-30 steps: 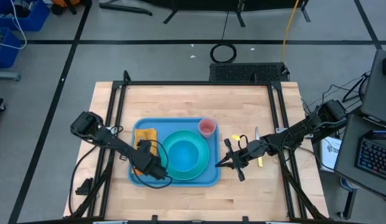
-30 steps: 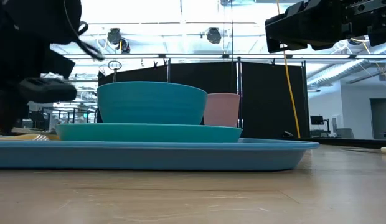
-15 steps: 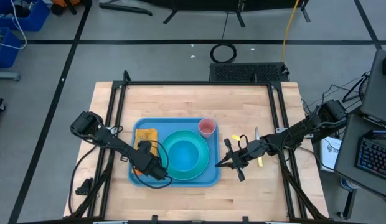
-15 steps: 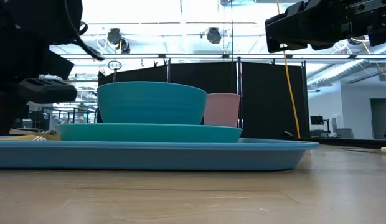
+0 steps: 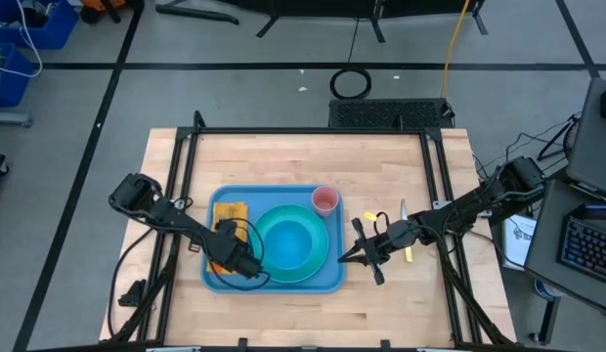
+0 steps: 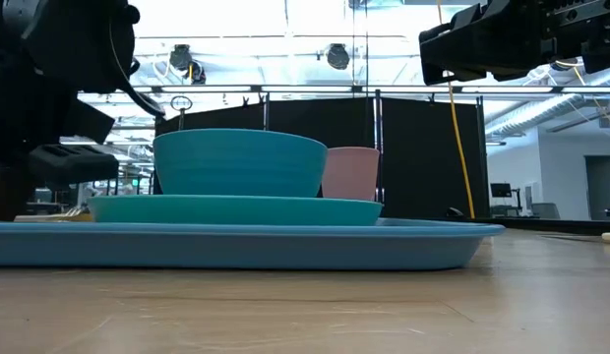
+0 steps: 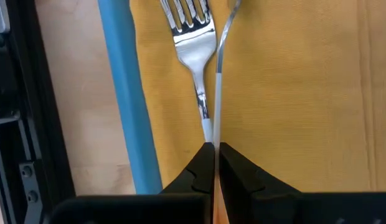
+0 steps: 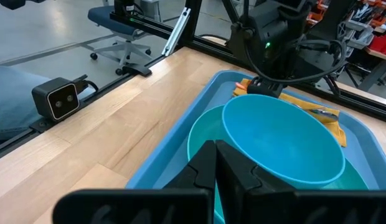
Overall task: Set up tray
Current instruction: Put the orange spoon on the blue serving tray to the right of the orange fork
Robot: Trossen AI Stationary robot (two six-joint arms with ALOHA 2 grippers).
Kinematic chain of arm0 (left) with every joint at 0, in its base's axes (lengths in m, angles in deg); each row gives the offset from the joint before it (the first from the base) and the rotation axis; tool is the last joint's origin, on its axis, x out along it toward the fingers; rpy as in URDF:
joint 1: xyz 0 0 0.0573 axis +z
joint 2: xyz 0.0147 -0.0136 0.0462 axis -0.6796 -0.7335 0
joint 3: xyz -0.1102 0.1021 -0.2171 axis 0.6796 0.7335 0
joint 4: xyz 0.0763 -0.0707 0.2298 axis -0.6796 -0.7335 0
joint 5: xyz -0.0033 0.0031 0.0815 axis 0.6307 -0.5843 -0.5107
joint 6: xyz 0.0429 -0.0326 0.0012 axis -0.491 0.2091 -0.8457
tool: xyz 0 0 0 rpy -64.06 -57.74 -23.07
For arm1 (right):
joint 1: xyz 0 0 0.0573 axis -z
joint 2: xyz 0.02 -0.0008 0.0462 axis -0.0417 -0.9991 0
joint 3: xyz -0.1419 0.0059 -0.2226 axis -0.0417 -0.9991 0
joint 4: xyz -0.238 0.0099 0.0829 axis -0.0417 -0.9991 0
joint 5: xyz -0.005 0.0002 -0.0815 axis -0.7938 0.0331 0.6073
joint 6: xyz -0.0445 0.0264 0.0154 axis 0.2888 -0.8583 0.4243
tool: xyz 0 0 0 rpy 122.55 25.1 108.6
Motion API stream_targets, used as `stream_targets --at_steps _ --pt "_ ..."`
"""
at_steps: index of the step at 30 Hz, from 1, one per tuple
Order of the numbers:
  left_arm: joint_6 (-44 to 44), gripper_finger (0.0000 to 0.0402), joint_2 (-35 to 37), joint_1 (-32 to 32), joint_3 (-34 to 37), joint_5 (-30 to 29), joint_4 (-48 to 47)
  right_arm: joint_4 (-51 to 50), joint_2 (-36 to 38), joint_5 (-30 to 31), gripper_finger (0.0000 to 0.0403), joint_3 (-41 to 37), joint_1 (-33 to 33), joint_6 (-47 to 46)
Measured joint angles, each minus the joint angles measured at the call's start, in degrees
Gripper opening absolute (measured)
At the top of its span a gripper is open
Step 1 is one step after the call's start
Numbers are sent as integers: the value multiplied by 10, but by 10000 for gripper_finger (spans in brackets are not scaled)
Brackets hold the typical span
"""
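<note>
The light-blue tray (image 5: 274, 279) holds a mustard-yellow napkin (image 7: 292, 81), a teal plate (image 6: 236, 208) with a teal bowl (image 6: 239, 162) on it, and a pink cup (image 5: 324, 199). A silver fork (image 7: 194, 43) lies flat on the napkin. My left gripper (image 7: 215, 149) points down over the napkin, shut on a thin silver utensil (image 7: 219, 74) seen edge-on beside the fork. My right gripper (image 5: 344, 258) hovers shut and holding nothing, just right of the tray, pointing toward the bowl (image 8: 280, 140). My left gripper pinches the thin utensil's handle (image 7: 216, 134) between its two fingertips, coming steeply from above. The utensil stands on its narrow edge, running away from the fingers alongside the fork's handle. Whether its far end rests on the napkin lies outside the frame.
Yellow-handled utensils (image 5: 408, 252) lie on the wooden table right of the tray, under the right arm. Black frame rails (image 5: 181, 186) run along the table's sides. Bare wood lies at the far side and along the near edge.
My left gripper has sunk a little toward the napkin and tipped slightly, still shut on the thin utensil. The tray, plate, bowl and cup have stayed where they were.
</note>
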Motion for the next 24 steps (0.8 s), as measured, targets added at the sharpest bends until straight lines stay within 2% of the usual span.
stream_targets --at_steps 13,24 --pt "21 20 -2 -5 -4 -15 2 0 0 0 0 0 0 0" --pt "25 68 -3 -8 -18 -37 19 -1 0 0 0 0 0 0"
